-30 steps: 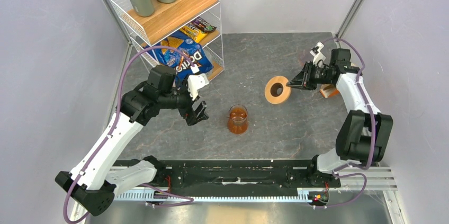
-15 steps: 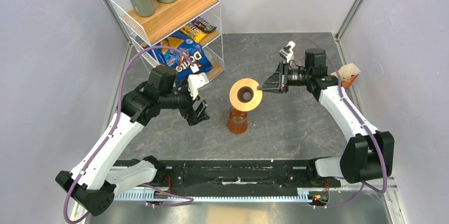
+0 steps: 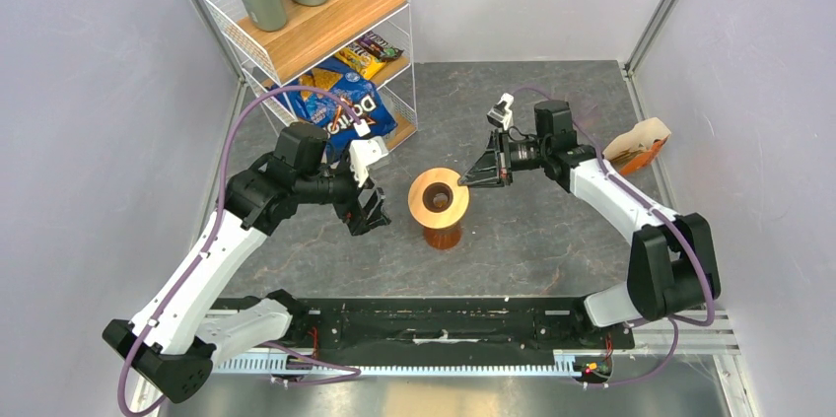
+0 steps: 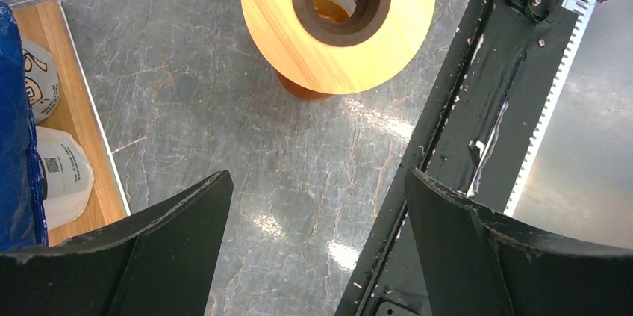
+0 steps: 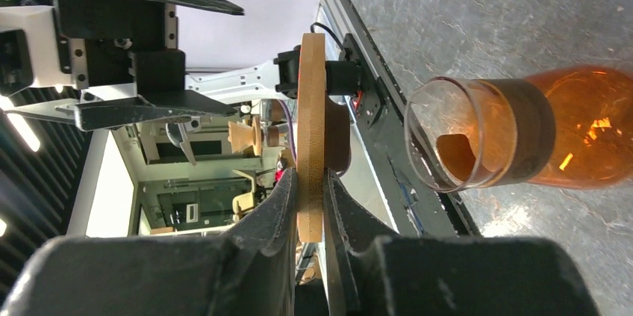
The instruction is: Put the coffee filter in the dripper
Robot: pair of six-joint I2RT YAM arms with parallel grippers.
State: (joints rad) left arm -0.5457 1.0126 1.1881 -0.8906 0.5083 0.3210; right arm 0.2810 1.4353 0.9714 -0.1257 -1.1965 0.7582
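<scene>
My right gripper (image 3: 465, 180) is shut on the rim of the flat wooden ring (image 3: 439, 198) and holds it level just above the amber glass beaker (image 3: 444, 235). In the right wrist view the ring (image 5: 311, 107) is edge-on between my fingers (image 5: 280, 204), with the beaker (image 5: 522, 137) beside it. My left gripper (image 3: 369, 208) is open and empty, left of the beaker; its wrist view shows the ring (image 4: 336, 32) over the beaker (image 4: 302, 90). The orange-and-cream filter pack (image 3: 639, 145) lies at the far right. No single coffee filter or clear dripper is in view.
A wire shelf (image 3: 325, 18) with bottles and snack bags stands at the back left, and a blue chip bag (image 3: 345, 111) lies at its foot. A black rail (image 3: 424, 323) runs along the near edge. Walls close in on both sides.
My right gripper has carried the wooden ring to the left, from the air right of the beaker to just above the beaker. The left arm has not moved.
</scene>
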